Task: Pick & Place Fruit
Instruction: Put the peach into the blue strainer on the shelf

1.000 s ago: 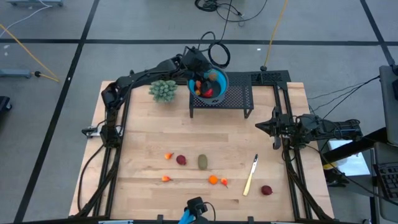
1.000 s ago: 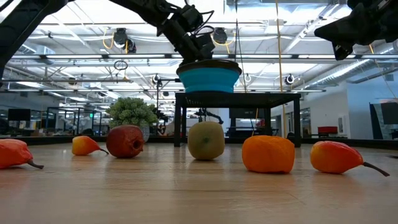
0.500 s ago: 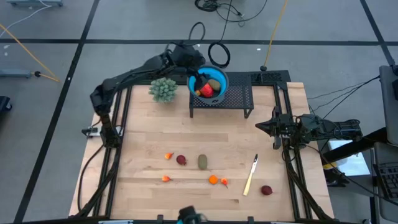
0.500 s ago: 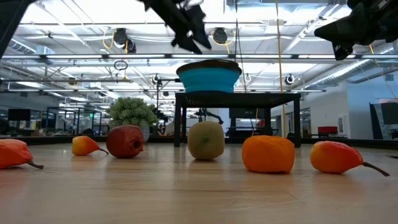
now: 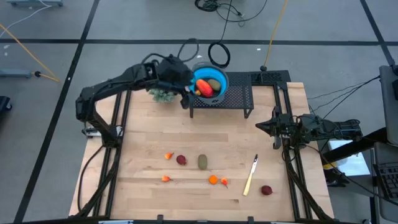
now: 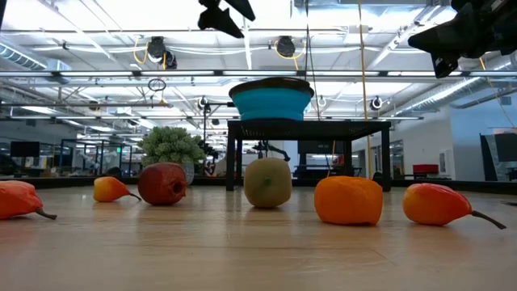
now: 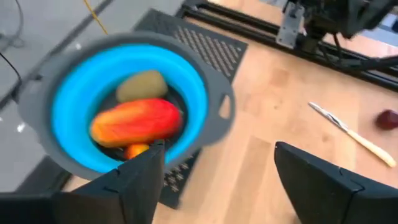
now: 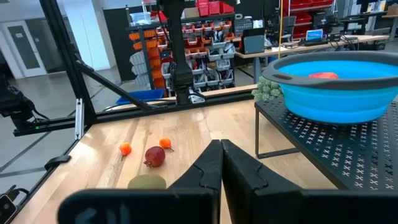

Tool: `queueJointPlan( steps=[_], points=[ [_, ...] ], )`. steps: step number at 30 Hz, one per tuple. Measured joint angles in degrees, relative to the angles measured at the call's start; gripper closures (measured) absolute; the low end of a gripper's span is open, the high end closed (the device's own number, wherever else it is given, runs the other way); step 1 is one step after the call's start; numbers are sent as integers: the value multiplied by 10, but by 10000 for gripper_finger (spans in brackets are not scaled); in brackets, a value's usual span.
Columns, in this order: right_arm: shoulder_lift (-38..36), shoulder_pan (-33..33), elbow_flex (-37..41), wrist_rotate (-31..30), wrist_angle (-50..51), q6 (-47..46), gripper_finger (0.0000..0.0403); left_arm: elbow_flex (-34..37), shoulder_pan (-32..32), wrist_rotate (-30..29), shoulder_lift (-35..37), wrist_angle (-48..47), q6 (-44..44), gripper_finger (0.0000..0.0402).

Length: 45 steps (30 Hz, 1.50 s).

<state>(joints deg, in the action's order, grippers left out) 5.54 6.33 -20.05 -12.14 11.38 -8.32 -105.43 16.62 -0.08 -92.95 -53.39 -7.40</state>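
My left claw (image 7: 214, 180) hangs spread wide and empty just beside the blue bowl (image 5: 211, 81), over its near rim; my right claw (image 8: 219, 163), pressed shut on nothing, waits at the tabletop's (image 5: 149, 137) right edge. The risk I see: swinging down for the next piece, my left arm could clip the bowl's rim or the bushy plant ball (image 5: 163, 93) beside it and tip the load off the black mesh stand (image 5: 233, 99). The fruit is split: a red-orange elongated piece (image 7: 137, 119), an olive-green one (image 7: 142, 84) and a small orange one sit in the bowl; dark red, green and small orange pieces lie scattered across the tabletop, one dark red piece (image 5: 267, 190) just beyond a knife (image 5: 250, 175).
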Motion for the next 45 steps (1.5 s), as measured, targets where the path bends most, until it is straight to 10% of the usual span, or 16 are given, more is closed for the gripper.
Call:
queueJointPlan(
  steps=[26,45],
  points=[
    [0,0,0,2,1,-15,403,39,-189,-124,-1,0,-184,389],
    [0,0,0,2,1,-15,403,245,-317,-106,0,-10,-463,400]
  ],
)
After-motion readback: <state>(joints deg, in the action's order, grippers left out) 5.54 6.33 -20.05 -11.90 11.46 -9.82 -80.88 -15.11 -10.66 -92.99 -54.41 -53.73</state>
